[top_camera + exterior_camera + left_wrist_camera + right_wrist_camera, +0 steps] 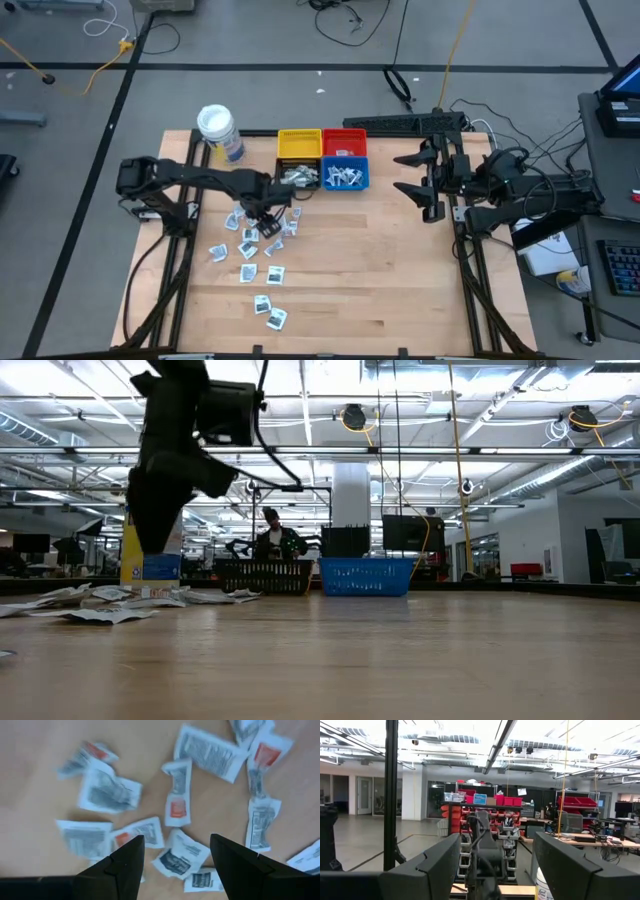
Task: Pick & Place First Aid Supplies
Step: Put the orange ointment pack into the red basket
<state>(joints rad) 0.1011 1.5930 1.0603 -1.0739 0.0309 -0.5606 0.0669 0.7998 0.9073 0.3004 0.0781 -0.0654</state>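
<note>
Many packets (177, 800) under left gripper (176, 854).

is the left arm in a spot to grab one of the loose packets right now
Probably yes: the left gripper hangs open right above the scattered packets, nothing lying between them. The right gripper waits off at the table's right edge.

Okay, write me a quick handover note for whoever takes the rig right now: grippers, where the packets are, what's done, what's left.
Left gripper: open, empty, poised over the scattered first aid packets on the table's left half.
Right gripper: open, empty, parked at the table's right edge.
Bins: at the table's far edge, the black bin and blue bin hold packets. The yellow bin looks empty; the red bin has a small white item in it.
Done: some packets binned.
Left: many loose packets to pick and place. The white-lidded jar stands beside the bins.
</note>
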